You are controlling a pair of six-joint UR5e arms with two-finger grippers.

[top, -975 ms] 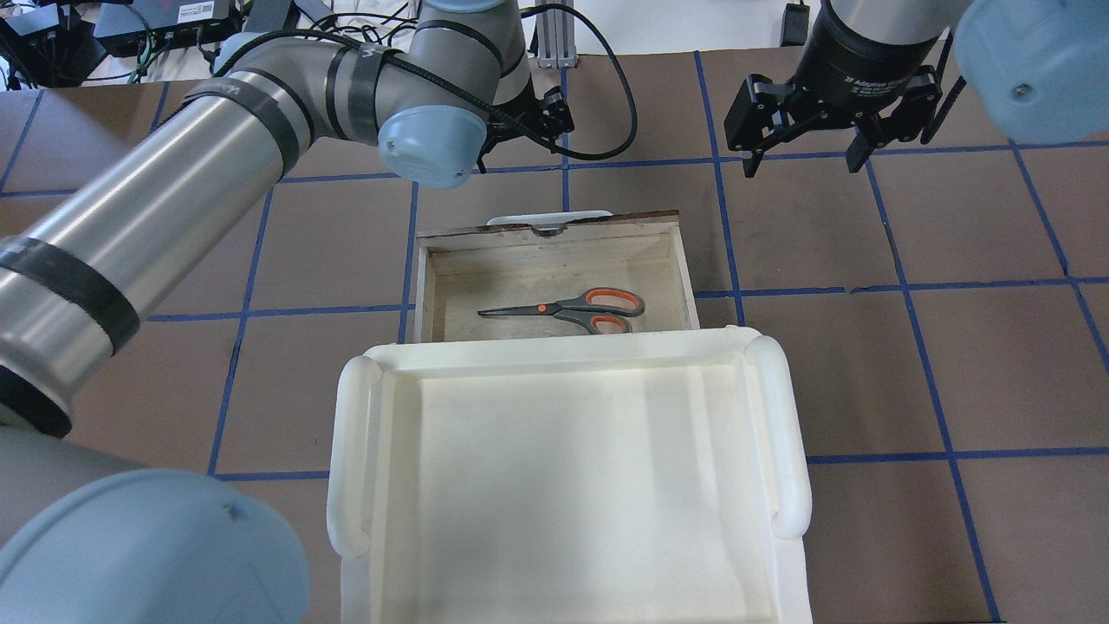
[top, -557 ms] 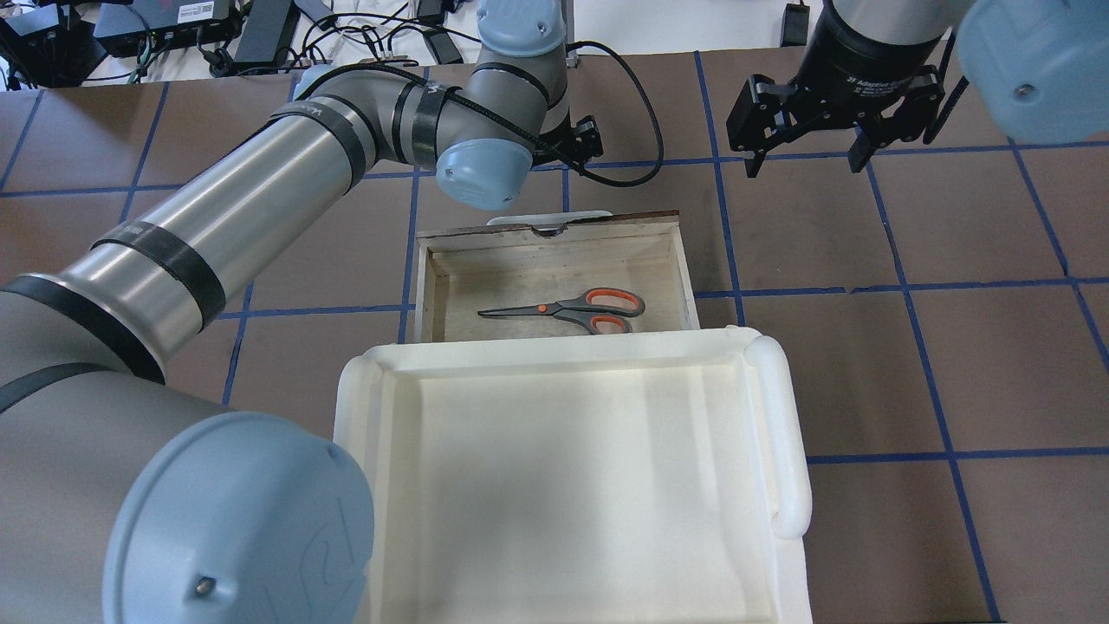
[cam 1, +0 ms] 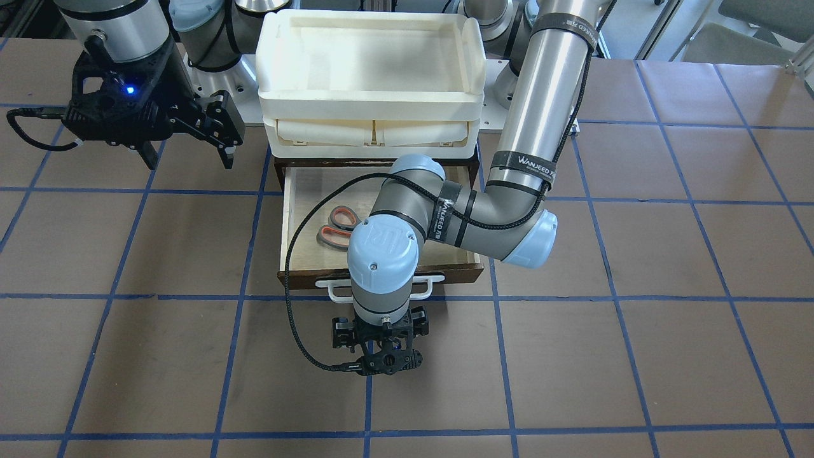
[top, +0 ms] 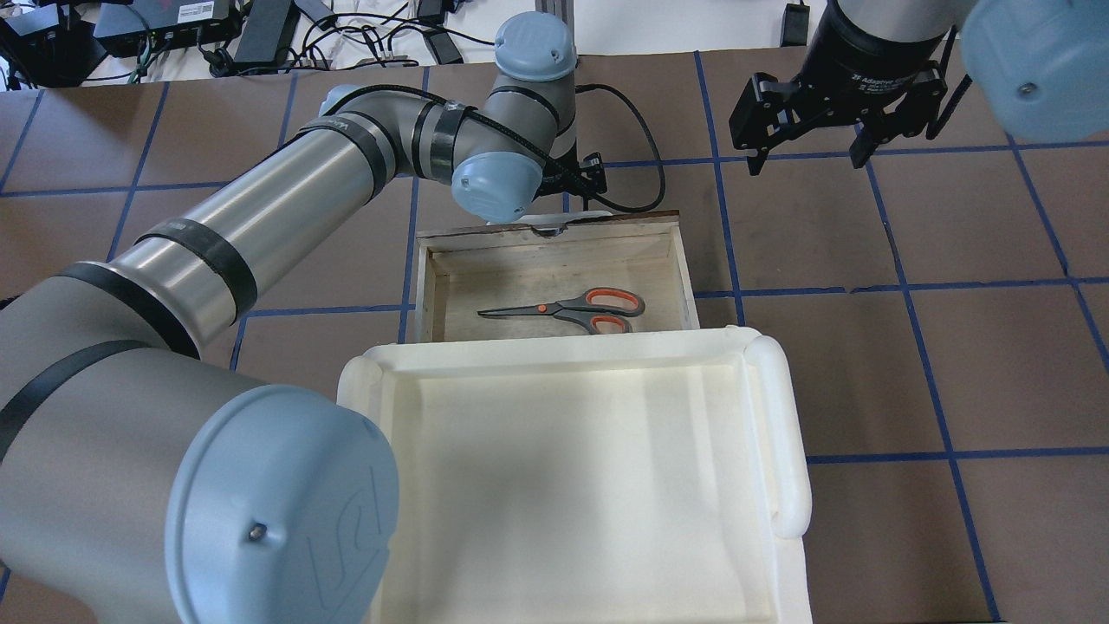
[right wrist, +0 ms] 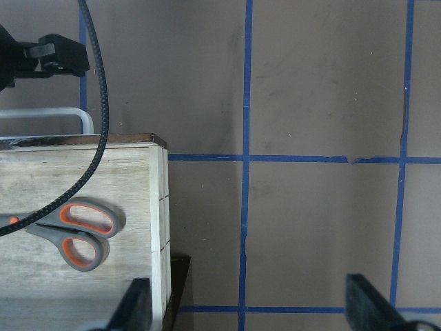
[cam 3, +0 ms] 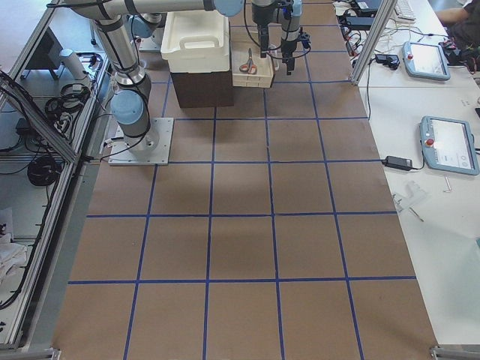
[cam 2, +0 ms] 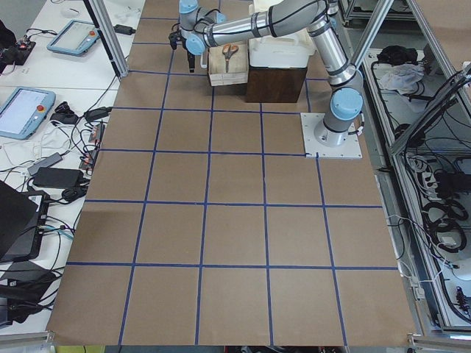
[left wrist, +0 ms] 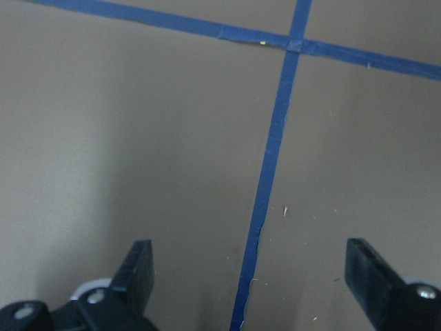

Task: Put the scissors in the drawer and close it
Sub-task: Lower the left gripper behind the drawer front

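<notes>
The scissors (top: 572, 309) lie flat inside the open drawer (top: 554, 232), handles toward the robot's right; they also show in the front view (cam 1: 334, 226) and the right wrist view (right wrist: 76, 234). The drawer's white bar handle (cam 1: 331, 291) sticks out from its dark front (cam 1: 458, 275). My left gripper (cam 1: 381, 356) points down over bare table just beyond the handle, touching nothing. In the left wrist view (left wrist: 251, 276) its fingers (left wrist: 138, 265) stand wide apart and empty. My right gripper (top: 806, 156) is open and empty, hovering off the drawer's right far corner.
The cream-white tray unit (top: 780, 433) sits on top of the drawer's cabinet, covering the drawer's rear part. The left arm's black cable (cam 1: 299, 331) loops over the drawer's side. Brown table with blue tape lines (left wrist: 269, 158) surrounds it all.
My left arm has swung in toward the drawer front, bringing its wrist and gripper down close to the white handle. The right gripper and the scissors have stayed put.
</notes>
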